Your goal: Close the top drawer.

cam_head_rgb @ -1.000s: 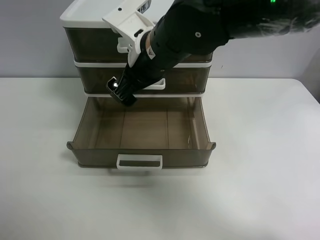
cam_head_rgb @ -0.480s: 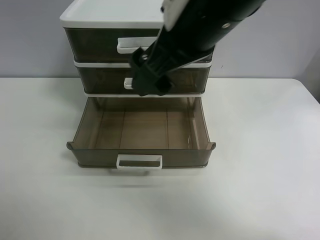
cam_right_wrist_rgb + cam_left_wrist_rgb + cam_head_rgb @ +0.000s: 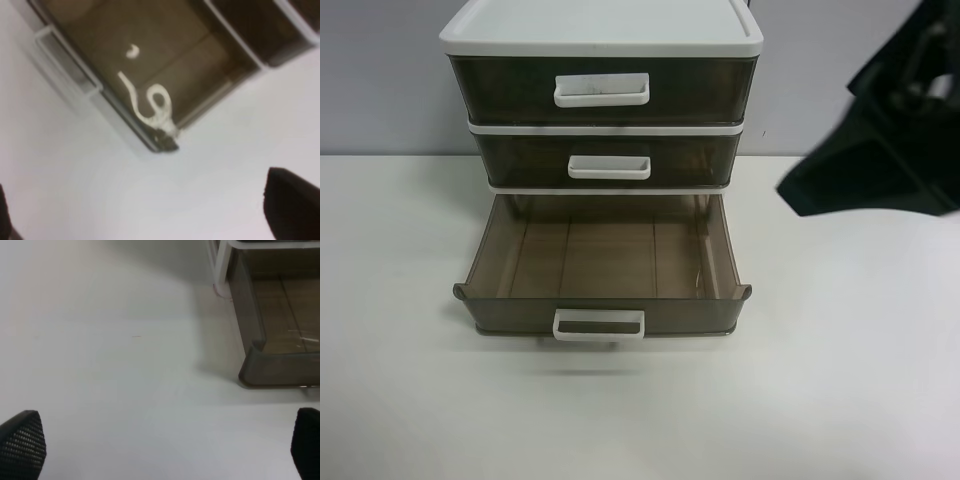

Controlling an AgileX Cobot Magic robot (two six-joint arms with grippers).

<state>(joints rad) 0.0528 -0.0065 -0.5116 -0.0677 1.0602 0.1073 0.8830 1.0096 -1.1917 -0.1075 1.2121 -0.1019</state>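
Observation:
The top drawer (image 3: pixel 700 90) is smoky brown with a scuffed white loop handle (image 3: pixel 601 89). It sits flush in the white-framed cabinet (image 3: pixel 600 25) in the exterior high view. The arm at that view's right (image 3: pixel 880 150) is a blurred black shape, well clear of the cabinet and touching nothing. In the right wrist view my right gripper (image 3: pixel 150 210) is open and empty above the table, beside a drawer corner. In the left wrist view my left gripper (image 3: pixel 162 450) is open and empty over bare table.
The middle drawer (image 3: pixel 700 160) is shut. The bottom drawer (image 3: pixel 690 315) is pulled far out over the white table (image 3: pixel 420 400) and is empty. Its corner also shows in the right wrist view (image 3: pixel 150 50) and the left wrist view (image 3: pixel 280 340).
The black arm has swung from in front of the top two drawers to the view's right. Both handles are now uncovered. The drawers have not moved.

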